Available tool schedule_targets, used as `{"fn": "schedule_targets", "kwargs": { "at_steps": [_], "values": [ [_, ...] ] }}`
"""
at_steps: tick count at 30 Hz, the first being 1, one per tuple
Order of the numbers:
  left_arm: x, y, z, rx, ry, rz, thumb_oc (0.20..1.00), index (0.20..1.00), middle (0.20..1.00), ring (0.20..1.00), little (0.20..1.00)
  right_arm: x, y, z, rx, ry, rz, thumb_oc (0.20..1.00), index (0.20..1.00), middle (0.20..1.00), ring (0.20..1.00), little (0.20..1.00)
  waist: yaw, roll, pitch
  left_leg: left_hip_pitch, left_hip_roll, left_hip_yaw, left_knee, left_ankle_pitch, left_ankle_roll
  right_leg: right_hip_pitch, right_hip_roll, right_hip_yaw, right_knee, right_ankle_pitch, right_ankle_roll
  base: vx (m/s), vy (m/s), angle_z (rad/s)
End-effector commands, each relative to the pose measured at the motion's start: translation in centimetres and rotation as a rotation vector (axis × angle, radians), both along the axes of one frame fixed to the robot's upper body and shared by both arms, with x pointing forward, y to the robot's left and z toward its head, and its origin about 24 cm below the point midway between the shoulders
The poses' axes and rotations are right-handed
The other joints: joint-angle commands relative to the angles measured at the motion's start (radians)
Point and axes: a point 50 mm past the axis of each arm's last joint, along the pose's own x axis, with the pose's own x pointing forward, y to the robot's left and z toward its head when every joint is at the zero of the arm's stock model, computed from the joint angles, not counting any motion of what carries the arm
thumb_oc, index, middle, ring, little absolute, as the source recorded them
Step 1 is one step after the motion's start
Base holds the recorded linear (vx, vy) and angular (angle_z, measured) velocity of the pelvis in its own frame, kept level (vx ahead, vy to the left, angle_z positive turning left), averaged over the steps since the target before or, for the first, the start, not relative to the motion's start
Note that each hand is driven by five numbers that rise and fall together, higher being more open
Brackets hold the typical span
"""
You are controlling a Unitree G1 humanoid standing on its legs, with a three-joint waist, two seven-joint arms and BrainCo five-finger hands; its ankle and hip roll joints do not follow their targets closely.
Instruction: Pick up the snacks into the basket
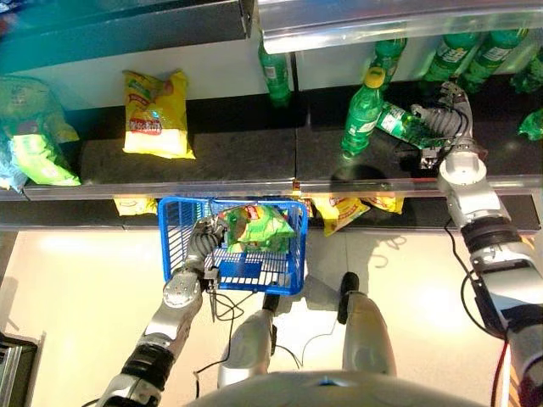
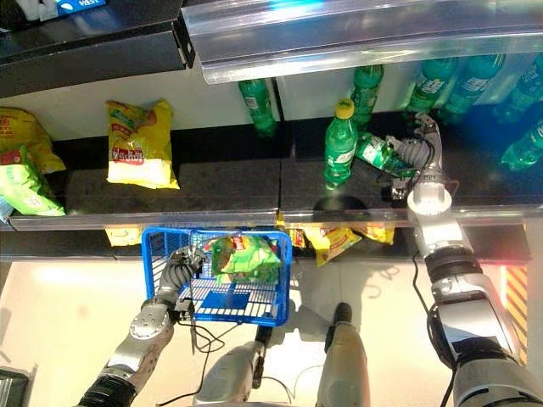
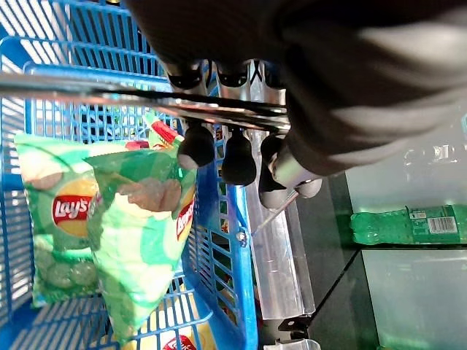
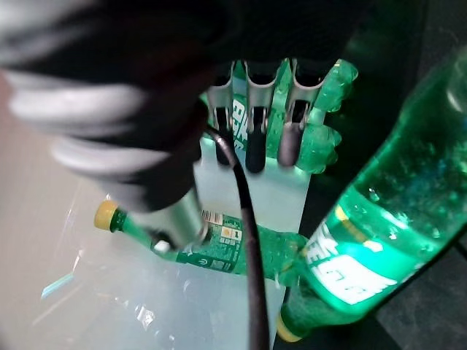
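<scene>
Inside the blue basket (image 1: 174, 222), hung from the left hand's (image 1: 202, 242) curled fingers, lie green snack bags (image 1: 259, 227); the right hand (image 1: 441, 119) is closing on a tilted green bottle (image 1: 399, 123).

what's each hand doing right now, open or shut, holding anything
Left hand: shut on the metal handle of the blue basket.
Right hand: partly open, closing on a tilted green bottle on the shelf.
</scene>
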Motion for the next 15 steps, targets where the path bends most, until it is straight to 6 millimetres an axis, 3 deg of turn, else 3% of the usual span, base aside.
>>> {"fn": "schedule_targets", "kwargs": {
  "at_steps": [1,8,9,10,12,15],
  "values": [
    [1.98,0.14,6.82,-0.015,-0.346,-0.037,0.2,0.2,0.2,0.2,0.2,-0.14,0.16,1.39,-0.041,-0.063,0.017,0.2,0.2,0.2,0.2,0.2,0.01,-0.023,-0.047,0.039,-0.061,0.02,-0.001,-0.044,0.049,0.105,0.009,0.06,-0.064,-0.029,0.051,0.0,-0.005,0.04],
    [1.96,0.08,6.94,-0.027,-0.356,-0.033,0.2,0.2,0.2,0.2,0.2,-0.27,0.35,1.34,-0.094,-0.053,0.029,0.2,0.2,0.2,0.2,0.2,0.004,-0.024,-0.052,0.05,-0.06,0.022,-0.011,-0.048,0.052,0.111,0.011,0.066,-0.075,-0.022,0.055,0.0,0.0,0.0],
    [1.95,0.04,6.97,-0.029,-0.358,-0.035,0.2,0.2,0.2,0.2,0.2,-0.29,0.3,1.44,-0.104,-0.052,0.03,0.385,0.385,0.385,0.385,0.385,0.002,-0.024,-0.053,0.05,-0.058,0.024,-0.012,-0.048,0.051,0.111,0.011,0.067,-0.078,-0.022,0.056,0.0,0.0,0.0],
    [1.96,0.03,6.93,-0.027,-0.356,-0.036,0.2,0.2,0.2,0.2,0.2,-0.36,0.3,1.5,-0.112,-0.053,0.033,0.52,0.52,0.52,0.52,0.52,0.001,-0.024,-0.054,0.051,-0.057,0.027,-0.012,-0.048,0.051,0.11,0.01,0.067,-0.078,-0.022,0.056,0.0,0.0,0.0],
    [2.05,-0.03,7.0,-0.031,-0.359,-0.037,0.2,0.2,0.2,0.2,0.2,-0.48,0.29,1.69,-0.109,-0.067,0.034,1.0,1.0,1.0,1.0,1.0,-0.004,-0.024,-0.052,0.051,-0.056,0.029,-0.013,-0.048,0.052,0.108,0.012,0.071,-0.078,-0.021,0.056,0.0,0.0,0.0],
    [2.12,-0.08,7.0,-0.029,-0.361,-0.039,0.2,0.2,0.2,0.2,0.2,-0.77,0.2,1.48,-0.106,-0.068,0.046,1.0,1.0,1.0,1.0,1.0,-0.006,-0.026,-0.051,0.055,-0.056,0.032,-0.017,-0.049,0.053,0.107,0.013,0.076,-0.077,-0.02,0.057,0.0,0.0,0.0]
  ]
}}
